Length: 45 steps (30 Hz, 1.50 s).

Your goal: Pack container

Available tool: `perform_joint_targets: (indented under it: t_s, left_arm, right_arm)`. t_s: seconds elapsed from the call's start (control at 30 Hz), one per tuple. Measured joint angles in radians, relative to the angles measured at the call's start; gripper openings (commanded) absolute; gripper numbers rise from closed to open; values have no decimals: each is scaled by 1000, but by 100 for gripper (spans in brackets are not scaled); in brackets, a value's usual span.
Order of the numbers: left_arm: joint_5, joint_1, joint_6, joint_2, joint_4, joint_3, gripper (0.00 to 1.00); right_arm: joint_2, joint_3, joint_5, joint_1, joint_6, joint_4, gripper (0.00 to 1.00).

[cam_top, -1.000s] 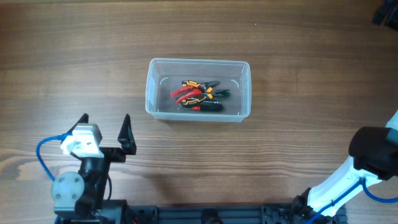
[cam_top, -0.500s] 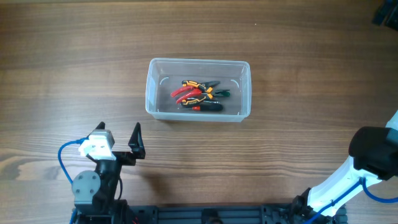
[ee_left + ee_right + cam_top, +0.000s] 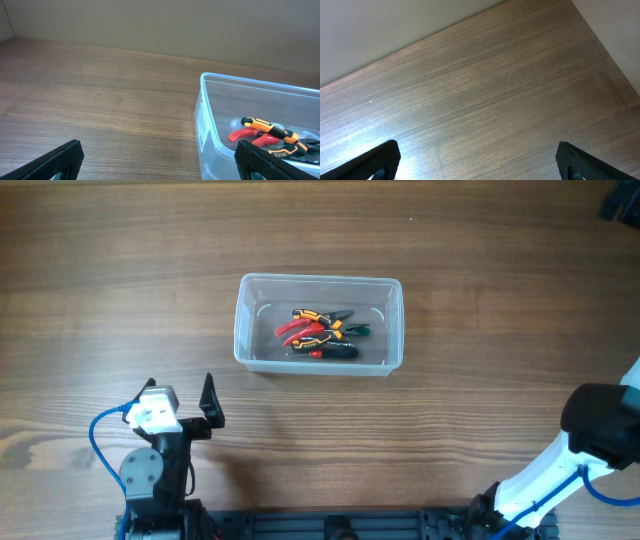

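Observation:
The clear plastic container point(image 3: 318, 323) stands on the wooden table point(image 3: 320, 230) near the middle. Inside it lie several pliers with red, orange and black handles point(image 3: 316, 332). The container point(image 3: 210, 125) and the pliers point(image 3: 262, 135) also show at the right of the left wrist view. My left gripper point(image 3: 180, 402) is open and empty, near the table's front left, well short of the container; it also shows in the left wrist view point(image 3: 160, 162). My right gripper point(image 3: 480, 157) is open and empty over bare wood; its fingertips show at the top right corner of the overhead view.
The right arm's body point(image 3: 600, 425) sits at the front right corner. My right gripper's fingertips show at the far right edge. A wall runs behind the table's far edge point(image 3: 150, 25).
The left arm has drawn back toward the front edge, shifted right then slightly left, its gripper staying open. The container and the right arm have not moved.

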Motion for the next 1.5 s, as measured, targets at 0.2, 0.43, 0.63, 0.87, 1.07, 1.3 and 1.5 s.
perform_joint_targets:
  t_s: [0.2,0.43,0.63,0.87,1.07,1.3,1.5]
  left_arm:
    - [0,0,91,0,0,0,100]
    - [0,0,105,0,0,0,100]
    - [0,0,105,0,0,0,100]
    - [0,0,105,0,0,0,100]
    - [0,0,105,0,2,0,100]
    - [0,0,105,0,3,0,100]
    - [0,0,105,-1,3,-3,100]
  right_arm:
    - [0,0,0,0,0,0,100]
    - [0,0,0,0,0,0,100]
    - [0,0,0,0,0,0,100]
    - [-33,-2,0,122,0,0,100]
    - [-356,-7,-6,492,3,0,100]
    - [-765,-340,6,590,-50,225,100]
    - [-1207,-1143,12,584,-156,858,100]
